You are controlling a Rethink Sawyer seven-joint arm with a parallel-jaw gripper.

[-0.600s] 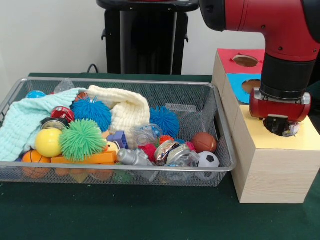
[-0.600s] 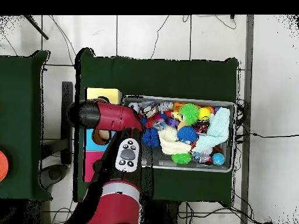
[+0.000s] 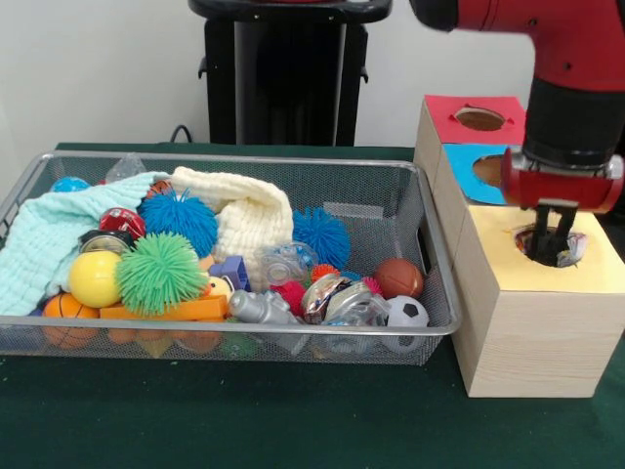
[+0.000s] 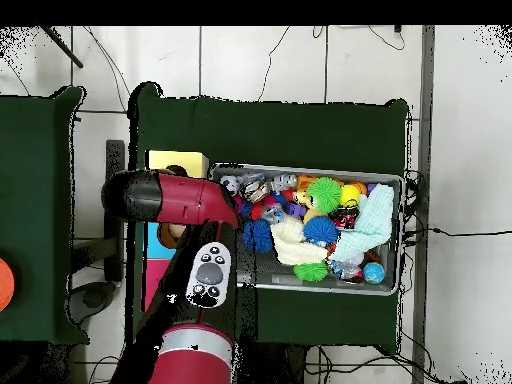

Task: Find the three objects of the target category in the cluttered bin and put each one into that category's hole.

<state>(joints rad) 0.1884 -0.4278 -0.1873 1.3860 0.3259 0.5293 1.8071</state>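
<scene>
While the bin (image 3: 430, 254) lies just beside the yellow-topped box (image 3: 547, 332), the gripper (image 3: 549, 249) reaches into the hole (image 3: 576, 246); whether it grips a patterned piece cannot be told. Lifting off-centre could catch the rim.

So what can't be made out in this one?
- Gripper: its tips dip into the yellow-topped hole in the front view, grasp hidden; the arm covers it overhead.
- Patterned soft pieces: none clearly identifiable in the bin; cloths and toys may cover them.
</scene>
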